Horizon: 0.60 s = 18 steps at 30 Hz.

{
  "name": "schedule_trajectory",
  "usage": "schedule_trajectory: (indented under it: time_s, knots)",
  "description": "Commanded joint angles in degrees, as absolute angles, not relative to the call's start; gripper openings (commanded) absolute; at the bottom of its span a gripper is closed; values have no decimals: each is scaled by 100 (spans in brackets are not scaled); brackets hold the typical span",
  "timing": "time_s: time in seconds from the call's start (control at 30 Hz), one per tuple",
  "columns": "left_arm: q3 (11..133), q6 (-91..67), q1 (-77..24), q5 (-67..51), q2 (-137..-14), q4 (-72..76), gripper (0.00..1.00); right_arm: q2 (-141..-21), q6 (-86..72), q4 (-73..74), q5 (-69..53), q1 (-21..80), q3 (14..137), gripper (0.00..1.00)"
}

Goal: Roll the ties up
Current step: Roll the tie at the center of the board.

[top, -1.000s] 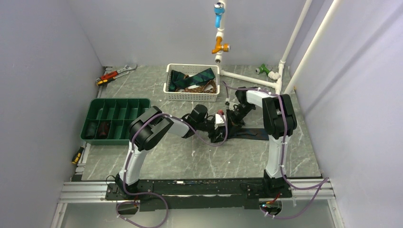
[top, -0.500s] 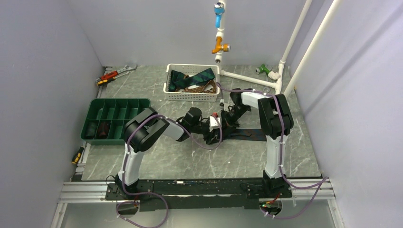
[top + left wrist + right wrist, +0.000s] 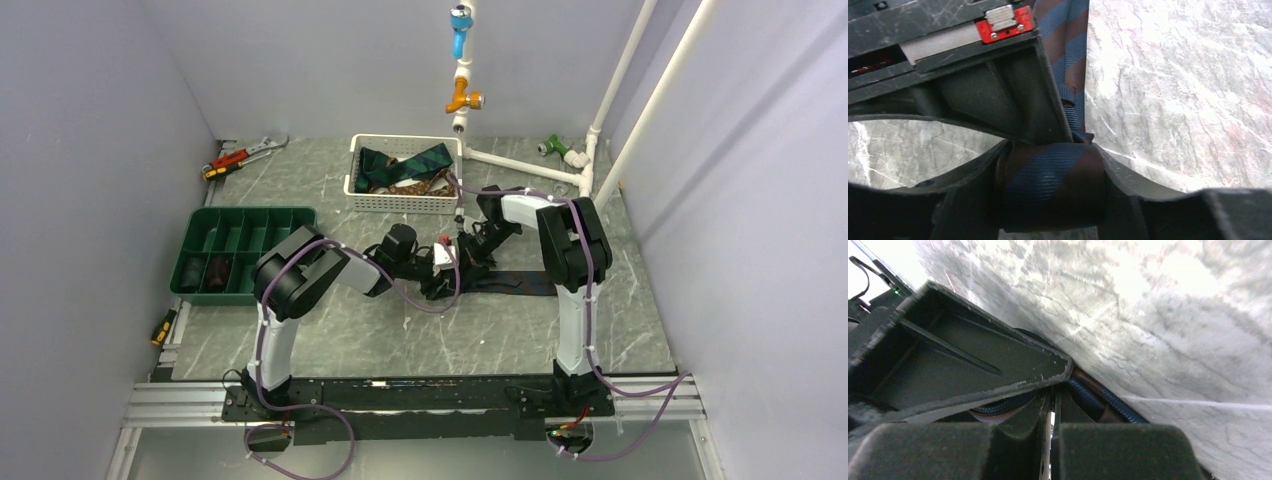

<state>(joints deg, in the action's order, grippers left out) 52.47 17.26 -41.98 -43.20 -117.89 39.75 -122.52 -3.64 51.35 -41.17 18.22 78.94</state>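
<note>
Striped tie (image 3: 1050,187), navy on brown, lies near the middle of the worktop (image 3: 1173,75). Its near part is wound into a fat roll and its loose tail runs flat away across the marbled surface. The left gripper (image 3: 1050,167) cups that roll with one finger against each side, closed on it rather than spread free. The right gripper (image 3: 1050,437) has its fingers pressed together just beside the roll; whether any cloth lies between them I cannot tell. More ties (image 3: 405,165) sit in the white basket (image 3: 404,205) further back. The fabric looks light, soft and smooth, so the roll would likely spring loose if let go. Hold it by the wound body with a gentle squeeze, not by the tail, which needs only light tension.
</note>
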Motion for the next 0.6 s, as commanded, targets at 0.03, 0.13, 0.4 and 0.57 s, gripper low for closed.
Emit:
schedule_trajectory:
  time_s: [0.03,0.13,0.4,0.57]
  knots:
    - [5302,1754,-4133,-3769,-11972,2854,42,-12722,-64,4029,-3189,2024,7986,0]
    - [5230,1866,-4125,-3568,-11866,2483,29,-12434,168,4278,-3220,1911,8007,12]
    - [5172,2225,-4128,-3237,-11755,1463,23,-11655,536,5200,-3943,1591,8285,41]
    - [5342,2306,-4130,-3144,-11829,1190,22,-11262,294,5164,-4629,1578,8122,47]
